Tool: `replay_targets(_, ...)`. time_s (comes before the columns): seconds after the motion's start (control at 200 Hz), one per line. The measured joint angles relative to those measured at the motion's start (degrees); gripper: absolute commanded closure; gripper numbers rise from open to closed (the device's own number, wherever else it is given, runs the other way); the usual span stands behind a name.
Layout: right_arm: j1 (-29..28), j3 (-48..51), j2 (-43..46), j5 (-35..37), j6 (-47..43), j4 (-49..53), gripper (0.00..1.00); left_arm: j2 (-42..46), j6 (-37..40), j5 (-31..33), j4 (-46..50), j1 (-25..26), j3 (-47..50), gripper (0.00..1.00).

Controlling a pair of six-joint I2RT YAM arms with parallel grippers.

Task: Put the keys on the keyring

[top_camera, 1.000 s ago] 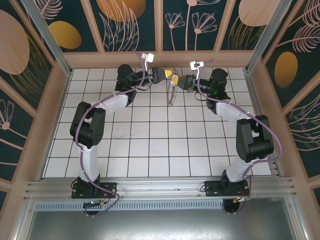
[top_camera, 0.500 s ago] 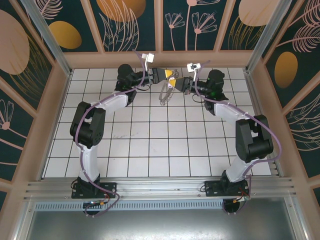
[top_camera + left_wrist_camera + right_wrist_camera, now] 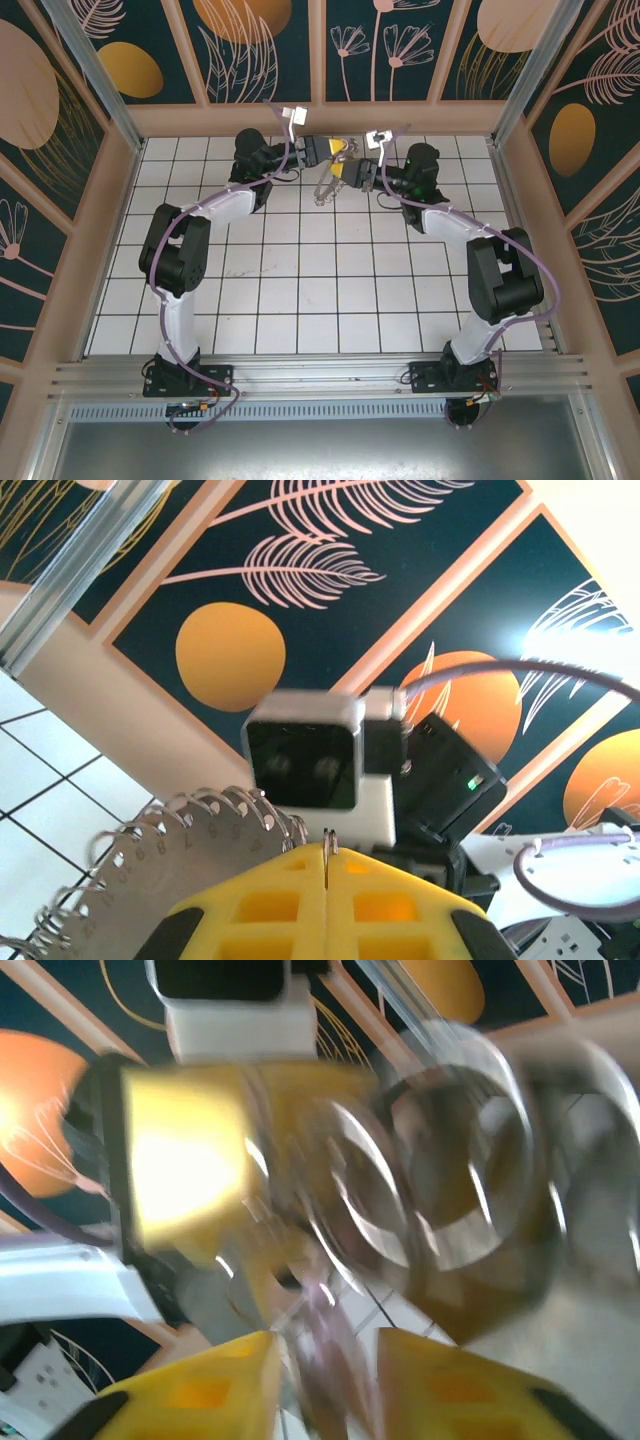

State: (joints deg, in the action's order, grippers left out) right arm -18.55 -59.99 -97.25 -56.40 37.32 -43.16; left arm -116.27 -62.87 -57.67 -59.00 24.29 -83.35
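The left gripper (image 3: 327,858) has its fingers pressed together, apparently pinching the top of the keyring (image 3: 324,186), which dangles above the far tiles. Just right of the keyring the right gripper (image 3: 328,1348) stands parted. A pale lilac streak between its fingers, perhaps the key (image 3: 318,1305), is too blurred to tell whether it touches either finger. With nothing clamping it, the key could slide off the keyring and drop, and any swing of the loop would help it go.

I count two grippers, my left (image 3: 338,148) and my right (image 3: 347,172). One keyring (image 3: 323,188) sits just below them. Any keys are too blurred to count.
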Motion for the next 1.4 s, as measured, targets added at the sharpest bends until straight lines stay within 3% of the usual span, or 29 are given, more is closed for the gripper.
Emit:
replay_targets(0.31,1.64,10.93,13.11,4.42,0.02,5.33,0.52,1.92,-0.2,3.17,-1.4,0.15,2.29,1.0)
replay_targets(0.535,1.64,11.15,21.64,13.51,2.64,5.66,0.52,2.03,-1.38,6.58,-2.47,0.28,4.33,1.0)
replay_targets(0.811,1.57,8.46,16.9,20.87,13.94,-2.71,0.58,3.13,-2.95,11.15,-2.84,1.18,6.36,1.0)
replay_targets(1.126,0.66,5.35,8.98,24.0,21.59,-10.4,0.76,3.41,-5.38,14.67,-4.52,1.99,7.3,1.0)
replay_targets(1.401,-0.33,2.84,6.27,24.0,23.41,-12.5,0.71,3.41,-6.05,15.17,-4.87,1.99,7.34,1.0)
